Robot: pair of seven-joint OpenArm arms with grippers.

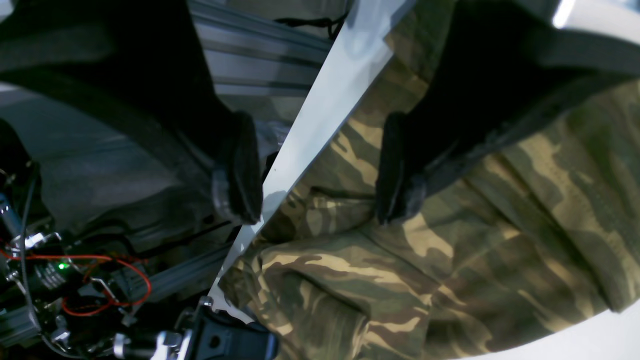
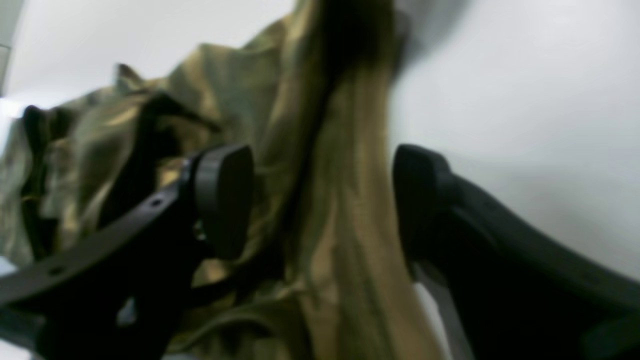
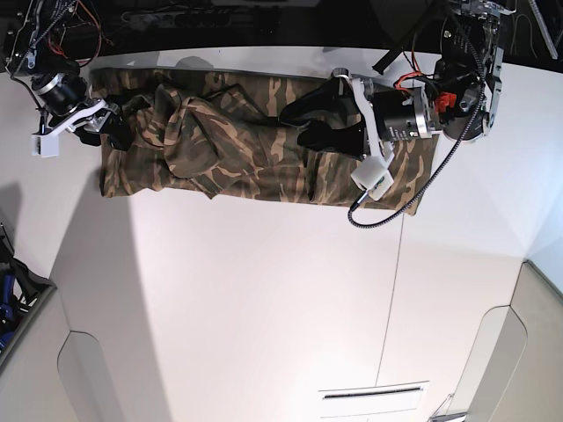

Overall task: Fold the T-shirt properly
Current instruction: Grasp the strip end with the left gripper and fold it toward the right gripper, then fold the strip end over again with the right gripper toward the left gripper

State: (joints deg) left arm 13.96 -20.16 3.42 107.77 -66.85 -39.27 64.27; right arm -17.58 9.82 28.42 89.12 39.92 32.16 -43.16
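Observation:
The camouflage T-shirt [image 3: 237, 167] lies rumpled in a long band along the far edge of the white table [image 3: 264, 308]. My left gripper [image 3: 296, 123] hovers open over the shirt's middle. In the left wrist view its jaws [image 1: 317, 170] stand apart above the cloth [image 1: 450, 260] and the table edge [image 1: 330, 100]. My right gripper [image 3: 110, 130] is at the shirt's left end. In the right wrist view it [image 2: 320, 200] is open, with a raised ridge of the cloth [image 2: 345, 240] between the two fingers; the pads do not press it.
Electronics and red wires [image 3: 53, 26] sit behind the table's back left corner, also in the left wrist view [image 1: 100, 280]. An aluminium frame [image 1: 260, 55] runs beyond the table edge. A black cable [image 3: 387, 207] loops from the left arm over the shirt's right end.

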